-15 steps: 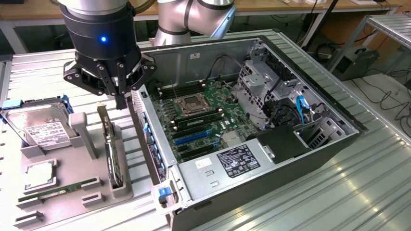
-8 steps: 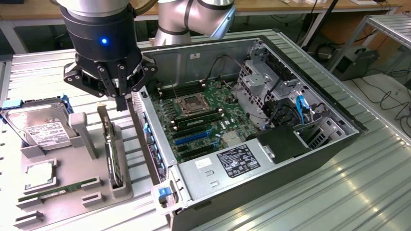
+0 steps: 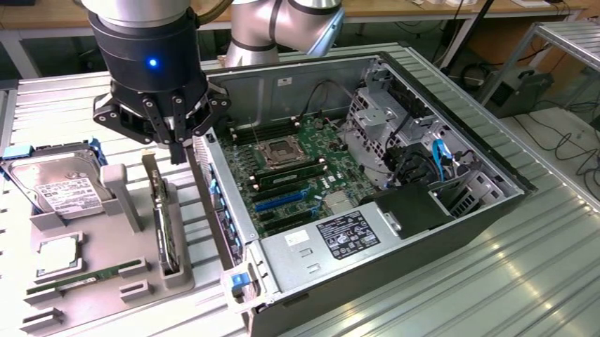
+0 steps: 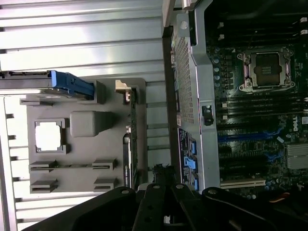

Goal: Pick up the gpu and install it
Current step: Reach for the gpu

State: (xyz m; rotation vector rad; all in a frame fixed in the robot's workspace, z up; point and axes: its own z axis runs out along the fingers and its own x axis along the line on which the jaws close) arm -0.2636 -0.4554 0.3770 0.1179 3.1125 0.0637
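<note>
We find the gripper (image 3: 177,156) clenched, apparently empty, above the gpu (image 3: 166,225) in its tray (image 3: 89,291). Risk: lowering clenched, it strikes the card's edge or the case (image 3: 394,281) wall beside it.

Gpu (image 3: 168,232) upright in tray (image 3: 103,242), beside computer case (image 3: 394,281)

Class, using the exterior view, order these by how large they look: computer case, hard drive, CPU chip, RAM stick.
1. computer case, by far the largest
2. hard drive
3. CPU chip and RAM stick: unranked, since one is square and the other long and thin, with similar area
</note>
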